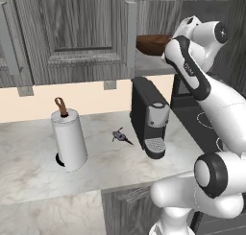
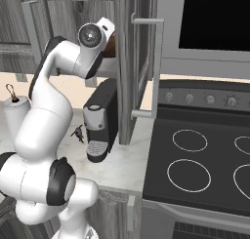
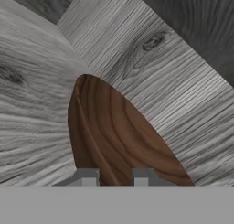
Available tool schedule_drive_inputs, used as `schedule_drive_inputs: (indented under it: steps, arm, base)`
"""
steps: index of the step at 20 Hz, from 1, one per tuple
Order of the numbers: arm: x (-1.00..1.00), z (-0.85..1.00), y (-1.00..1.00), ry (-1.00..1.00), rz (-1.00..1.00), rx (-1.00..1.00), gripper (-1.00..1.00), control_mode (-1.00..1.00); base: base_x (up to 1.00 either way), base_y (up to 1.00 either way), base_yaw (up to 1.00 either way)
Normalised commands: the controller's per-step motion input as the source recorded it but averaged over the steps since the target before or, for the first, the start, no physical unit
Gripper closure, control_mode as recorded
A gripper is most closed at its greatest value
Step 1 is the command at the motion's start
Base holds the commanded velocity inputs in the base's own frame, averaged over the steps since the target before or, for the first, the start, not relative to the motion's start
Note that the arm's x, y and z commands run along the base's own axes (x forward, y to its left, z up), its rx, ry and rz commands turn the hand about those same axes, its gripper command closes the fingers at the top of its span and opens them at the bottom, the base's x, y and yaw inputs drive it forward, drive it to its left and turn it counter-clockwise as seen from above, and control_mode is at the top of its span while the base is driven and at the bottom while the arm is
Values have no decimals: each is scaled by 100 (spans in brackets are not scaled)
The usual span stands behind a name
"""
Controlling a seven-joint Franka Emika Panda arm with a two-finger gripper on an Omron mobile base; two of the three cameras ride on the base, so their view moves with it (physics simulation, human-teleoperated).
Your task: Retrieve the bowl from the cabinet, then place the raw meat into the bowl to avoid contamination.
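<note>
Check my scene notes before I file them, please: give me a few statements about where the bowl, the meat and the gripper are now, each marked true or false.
1. The bowl sits inside the open cabinet. True.
2. The raw meat already lies in the bowl. False: it lies on the counter, between the paper-towel roll and the coffee machine.
3. The gripper is shut on the bowl's rim. True: in the hand view its fingertips stand on either side of the rim.
4. The coffee machine stands on the stove. False: it stands on the counter, left of the stove.
5. The paper-towel roll lies on its side. False: it stands upright.
</note>
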Motion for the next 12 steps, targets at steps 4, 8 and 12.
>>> schedule_drive_inputs:
  steps: [4,8,12]
  arm:
    - [-33,16,0,-4,0,0,100,-100]
    - [-38,11,0,-2,0,0,100,-100]
    - [-41,6,0,0,0,-1,100,-100]
  base:
    - [0,0,0]
    - [0,0,0]
    - [0,0,0]
